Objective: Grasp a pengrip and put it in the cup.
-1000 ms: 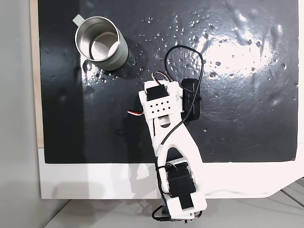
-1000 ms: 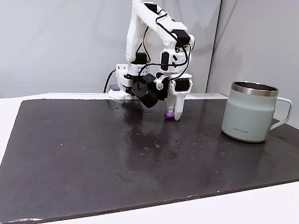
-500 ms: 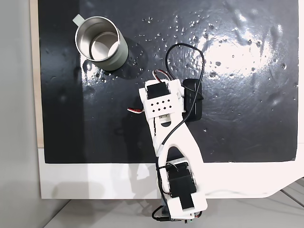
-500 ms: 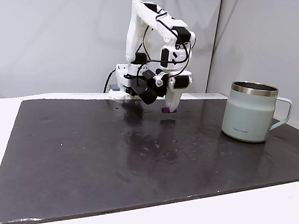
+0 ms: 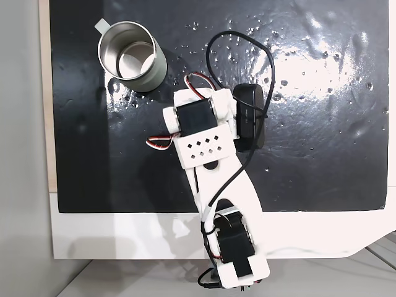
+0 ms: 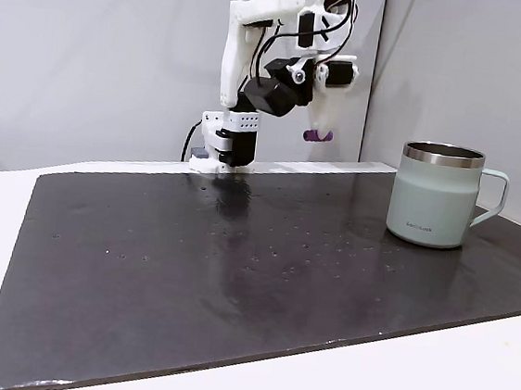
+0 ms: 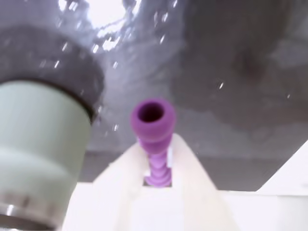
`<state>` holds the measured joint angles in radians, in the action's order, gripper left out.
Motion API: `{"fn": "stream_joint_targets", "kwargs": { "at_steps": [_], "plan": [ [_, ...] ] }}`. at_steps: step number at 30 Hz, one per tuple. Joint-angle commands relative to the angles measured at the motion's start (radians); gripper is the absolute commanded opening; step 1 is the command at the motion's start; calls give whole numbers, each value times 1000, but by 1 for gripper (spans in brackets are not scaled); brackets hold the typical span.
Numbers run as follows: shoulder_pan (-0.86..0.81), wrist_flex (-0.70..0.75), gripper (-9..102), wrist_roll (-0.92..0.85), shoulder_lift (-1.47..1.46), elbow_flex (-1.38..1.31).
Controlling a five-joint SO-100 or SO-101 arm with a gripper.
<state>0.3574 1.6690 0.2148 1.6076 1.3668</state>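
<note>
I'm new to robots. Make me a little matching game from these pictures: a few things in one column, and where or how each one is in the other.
Things:
1. pengrip
2. cup
3. gripper
4. black mat

Places or states:
a. standing upright on the mat, off to the right in the side fixed view
b. lying flat, dotted with small droplets
c. pinched between two white fingers, in the air
d. raised high above the mat, shut

Pairs: 1-c, 2-a, 3-d, 4-b

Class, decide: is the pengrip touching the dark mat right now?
Apart. In a fixed view from the side, the pengrip hangs in the claw high above the dark mat, with the pale wall visible beneath it.
</note>
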Motion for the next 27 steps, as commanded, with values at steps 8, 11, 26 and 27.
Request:
{"fn": "stream_joint_targets", "kwargs": {
  "at_steps": [8, 11, 26, 27],
  "plan": [
    [23, 20, 0, -15, 169, -193],
    [32, 21, 0, -15, 193, -252],
    [37, 20, 0, -37, 179, -433],
    [34, 20, 0, -38, 153, -457]
  ]
}}
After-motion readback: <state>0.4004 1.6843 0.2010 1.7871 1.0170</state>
